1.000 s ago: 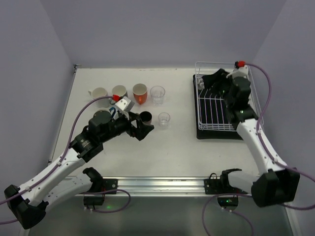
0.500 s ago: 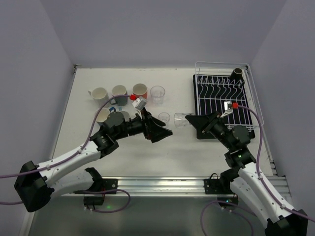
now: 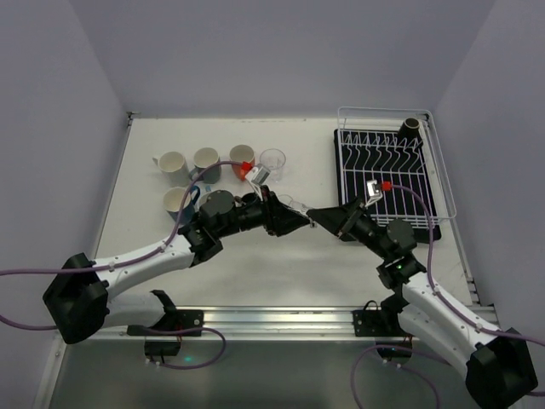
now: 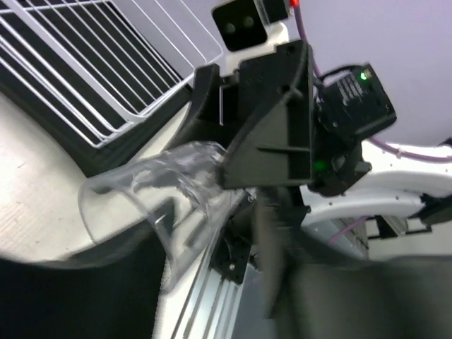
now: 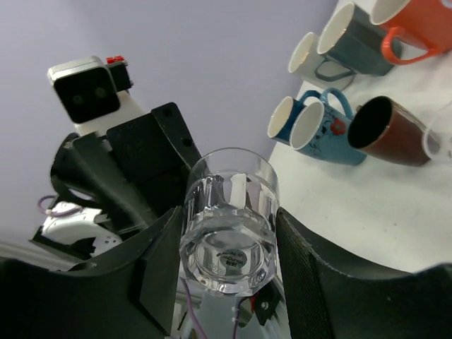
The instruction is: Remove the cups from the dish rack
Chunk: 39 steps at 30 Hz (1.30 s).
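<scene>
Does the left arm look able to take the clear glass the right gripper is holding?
Probably yes: the left gripper sits at the clear glass's open end, the right gripper grips only its base, and nothing lies between them.

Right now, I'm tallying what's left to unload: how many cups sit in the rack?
1: a dark cup in the rack's far right corner. The right arm hides part of the near edge.
</scene>
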{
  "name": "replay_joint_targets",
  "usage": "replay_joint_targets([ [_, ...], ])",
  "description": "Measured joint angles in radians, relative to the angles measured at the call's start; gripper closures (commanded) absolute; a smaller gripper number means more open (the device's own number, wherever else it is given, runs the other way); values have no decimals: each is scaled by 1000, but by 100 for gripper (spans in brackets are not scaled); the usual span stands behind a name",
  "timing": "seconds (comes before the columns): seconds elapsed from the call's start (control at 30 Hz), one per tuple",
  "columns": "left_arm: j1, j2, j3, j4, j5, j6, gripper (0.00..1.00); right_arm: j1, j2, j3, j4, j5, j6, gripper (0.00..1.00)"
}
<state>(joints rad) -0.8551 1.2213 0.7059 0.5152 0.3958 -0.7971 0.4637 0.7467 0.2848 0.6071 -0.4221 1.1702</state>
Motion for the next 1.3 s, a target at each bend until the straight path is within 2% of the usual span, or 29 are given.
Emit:
replay_joint_targets([
  [0.03, 1, 2, 0, 3, -13, -2, 81, 8, 9, -1, 22, -1, 8, 73],
  [0.1, 4, 3, -1, 11, -30, -13, 94, 14, 20, -8, 68, 2, 23, 67],
  [0.13, 2, 0, 0, 25, -31, -19, 100, 13, 21, -13, 87, 6, 28, 50],
  [0.23, -7, -13, 16, 10, -48, -16, 100, 14, 16, -14, 103, 20, 29, 24],
  [0.27, -14, -14, 31, -25, -77, 15, 100, 15, 10, -14, 85, 31, 18, 10],
  [0.33, -17, -7, 88, -142, -131, 83, 100, 14, -2, -14, 30, 57, -6, 1],
  [0.4, -15, 13, 158, -243, -185, 134, 100, 20, -33, -7, -63, 67, -56, 1],
  [0.57, -10, 183, 469, -540, -337, 306, 100, 26, -184, 58, -354, 152, -222, 1],
  [0.7, -11, 306, 598, -726, -430, 396, 100, 26, -319, 127, -563, 268, -336, 1],
  [0.8, -16, 399, 656, -856, -497, 438, 100, 26, -380, 174, -682, 360, -388, 1],
  [0.97, -37, 485, 667, -979, -567, 476, 100, 26, -445, 192, -813, 488, -438, 1],
  [1.3, -50, 555, 710, -1031, -643, 518, 100, 26, -451, 192, -885, 533, -457, 1],
])
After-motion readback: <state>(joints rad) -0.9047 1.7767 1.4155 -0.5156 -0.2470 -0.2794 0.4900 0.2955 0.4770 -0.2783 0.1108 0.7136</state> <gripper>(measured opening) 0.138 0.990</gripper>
